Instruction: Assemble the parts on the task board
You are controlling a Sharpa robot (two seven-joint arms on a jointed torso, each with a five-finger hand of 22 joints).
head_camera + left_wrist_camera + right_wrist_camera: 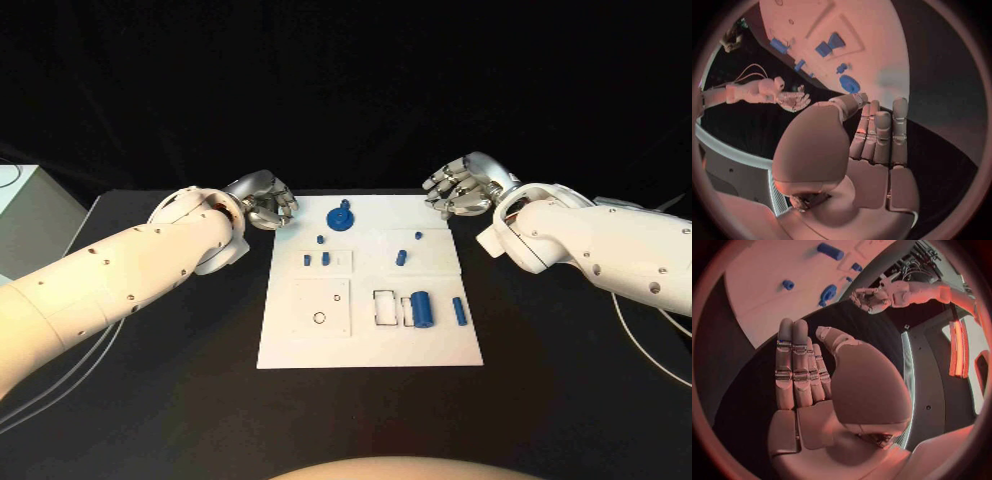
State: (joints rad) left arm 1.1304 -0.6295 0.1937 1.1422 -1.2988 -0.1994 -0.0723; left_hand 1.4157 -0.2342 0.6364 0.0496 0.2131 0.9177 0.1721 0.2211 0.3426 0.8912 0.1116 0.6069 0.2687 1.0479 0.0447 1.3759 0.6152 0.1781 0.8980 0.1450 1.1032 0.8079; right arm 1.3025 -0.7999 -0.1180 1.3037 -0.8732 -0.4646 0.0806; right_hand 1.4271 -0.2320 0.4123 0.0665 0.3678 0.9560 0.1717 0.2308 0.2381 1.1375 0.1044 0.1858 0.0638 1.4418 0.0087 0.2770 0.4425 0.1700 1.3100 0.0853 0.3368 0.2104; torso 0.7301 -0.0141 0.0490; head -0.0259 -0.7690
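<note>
The left robot hand hovers over the black counter just off the far left corner of the task board, holding nothing, its fingers partly curled, side by side and apart from the thumb. The right robot hand hangs at the board's far right corner in the same way, empty, fingers partly curled. Between the two robot hands, at the far edge of the board, lies a round blue part, nearer the left robot hand than the right. The other blue parts lie on the board farther from both robot hands: two short pegs side by side nearer the left robot hand's side, a small piece toward the right robot hand's side, and, farthest from both, a thick blue cylinder with a slim blue bar just beside it.
</note>
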